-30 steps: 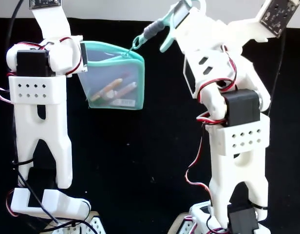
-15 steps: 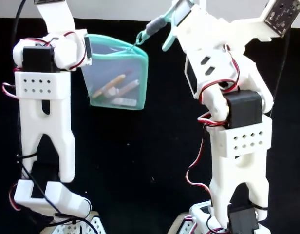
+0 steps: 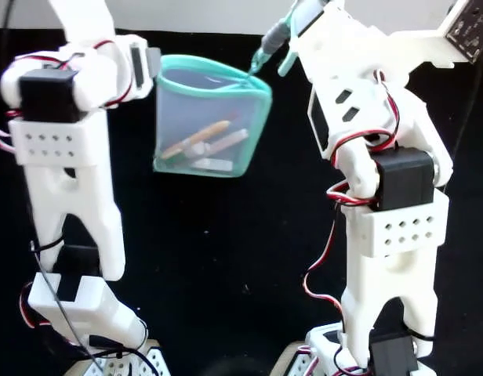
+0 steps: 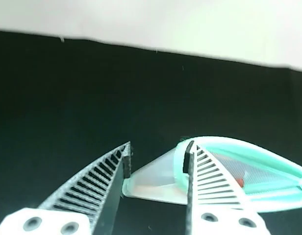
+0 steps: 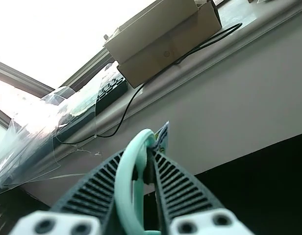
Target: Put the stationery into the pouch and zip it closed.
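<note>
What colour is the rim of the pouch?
The pouch rim is mint green, clearest in the high view.

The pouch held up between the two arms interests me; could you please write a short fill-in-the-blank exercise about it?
The pouch is held up between the arms with its mouth ___.
The stationery lies ___ the pouch.
The teal zipper pull is pinched by the ___ end effector.
The pouch's opposite edge is gripped by the ___ end effector.
Missing words: open; inside; right; left.
</note>
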